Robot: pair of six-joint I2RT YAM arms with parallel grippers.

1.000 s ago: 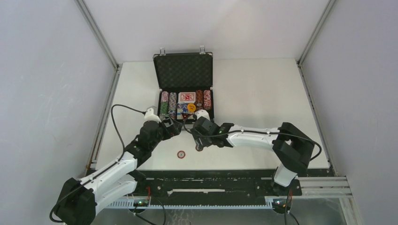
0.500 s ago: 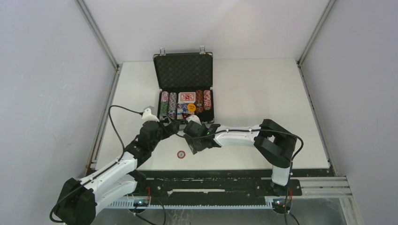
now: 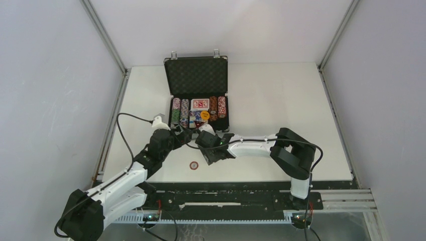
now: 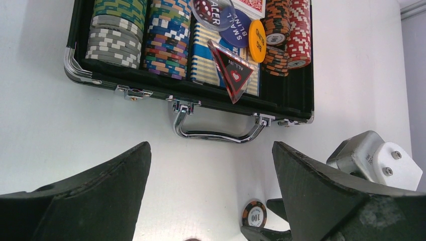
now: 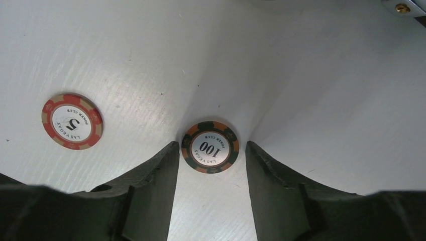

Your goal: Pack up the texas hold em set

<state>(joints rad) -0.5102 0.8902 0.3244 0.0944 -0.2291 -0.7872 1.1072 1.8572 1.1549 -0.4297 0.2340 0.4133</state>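
The texas hold em set's black case (image 3: pixel 196 75) lies open at the table's back, its tray (image 4: pixel 75 60) filled with striped chip rows, a card deck and dealer buttons. Its metal handle (image 4: pixel 218 134) faces me. A black-and-orange 100 chip (image 5: pixel 210 146) lies flat on the table, and my right gripper (image 5: pixel 210 150) stands open with a fingertip close on each side of it. The same 100 chip (image 4: pixel 254 216) shows in the left wrist view. A red 5 chip (image 5: pixel 72 121) lies to its left. My left gripper (image 4: pixel 211 150) hovers open and empty in front of the handle.
The red 5 chip (image 3: pixel 194 164) lies near the table's front edge, just left of my right gripper (image 3: pixel 207 158). My left gripper (image 3: pixel 186 135) and the right wrist housing (image 4: pixel 374 158) sit close together in front of the case. Grey walls enclose the table.
My right arm has shifted left and settled over the 100 chip, and its jaws have narrowed around it. My left arm has barely moved.
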